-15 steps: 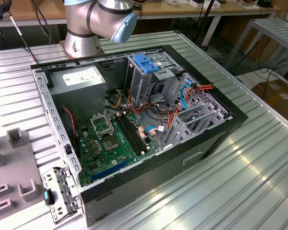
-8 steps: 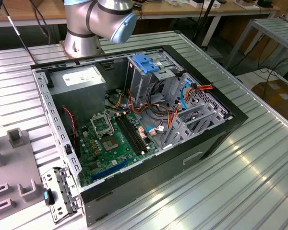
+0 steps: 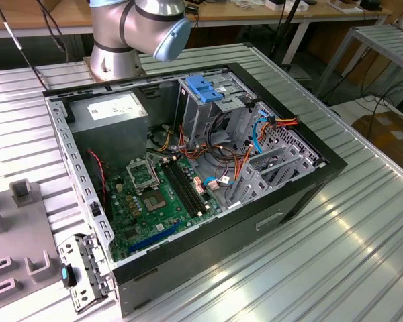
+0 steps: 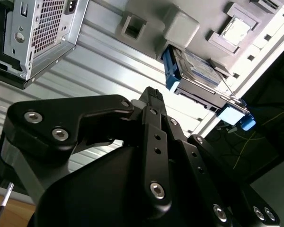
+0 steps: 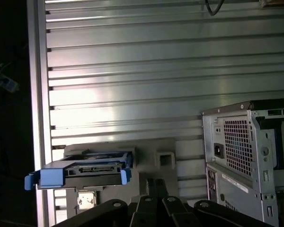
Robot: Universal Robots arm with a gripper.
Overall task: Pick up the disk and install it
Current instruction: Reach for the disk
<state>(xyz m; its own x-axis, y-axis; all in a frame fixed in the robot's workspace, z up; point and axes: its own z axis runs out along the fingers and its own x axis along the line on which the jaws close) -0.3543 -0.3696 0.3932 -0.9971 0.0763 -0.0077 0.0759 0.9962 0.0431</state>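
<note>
The tool (image 5: 155, 183) hangs above the ribbed metal counter (image 5: 132, 71) with its tips drawn narrow, close together and gripping nothing; in the second wrist view its black linkage (image 4: 154, 94) spreads out behind those tips. The disk (image 5: 92, 169) sits ahead of the tool and apart from it, with nothing touching it. It stands in a grey holder (image 5: 154, 158) on the counter. Its blue carrier frame wraps its edges, and in the second wrist view its silver body and label (image 4: 199, 66) face out beyond the tool's tip. Off to the other side of the tool from the disk, the rear of the computer case (image 5: 246, 161) shows its vent grille.

In the exterior view the computer case (image 3: 302, 194) lies open on the counter (image 3: 363, 255), with the green motherboard (image 3: 154, 201), the grey power supply box (image 3: 111, 111) and a metal drive cage topped by a blue latch (image 3: 205, 87) exposed. The arm's base (image 3: 141, 27) stands behind the case.
</note>
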